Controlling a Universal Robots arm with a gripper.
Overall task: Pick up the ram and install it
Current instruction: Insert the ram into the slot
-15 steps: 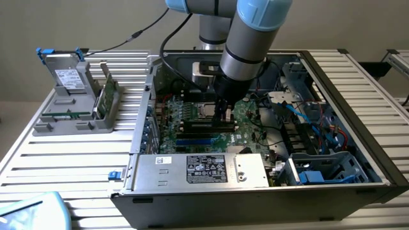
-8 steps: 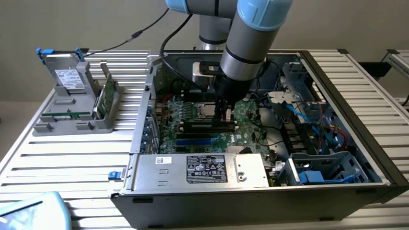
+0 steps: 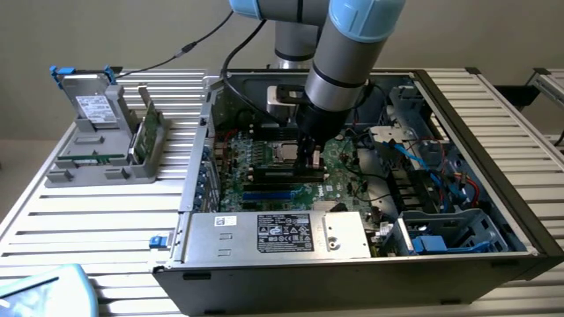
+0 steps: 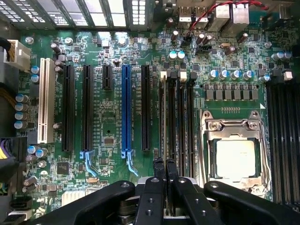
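My gripper [image 3: 308,158] reaches down inside the open computer case [image 3: 493,165], right over the black memory slots [image 3: 284,176] beside the processor socket [image 4: 234,157]. In the wrist view its two black fingers [image 4: 158,174] stand almost together astride the first memory slot [image 4: 164,117]. The ram [image 4: 165,140] shows only as a thin dark edge running along that slot from between the fingers, standing upright. The gripper [image 4: 165,169] is shut on it. How deep the stick sits in the slot is hidden.
Neighbouring memory slots [image 4: 183,117] and long expansion slots, one of them blue [image 4: 126,108], lie beside the gripper. A power supply [image 3: 277,234] and blue drive cage [image 3: 440,238] fill the case front. A grey rack [image 3: 105,142] with a boxy drive and a green card [image 3: 146,132] stands on the table at the exterior view's left.
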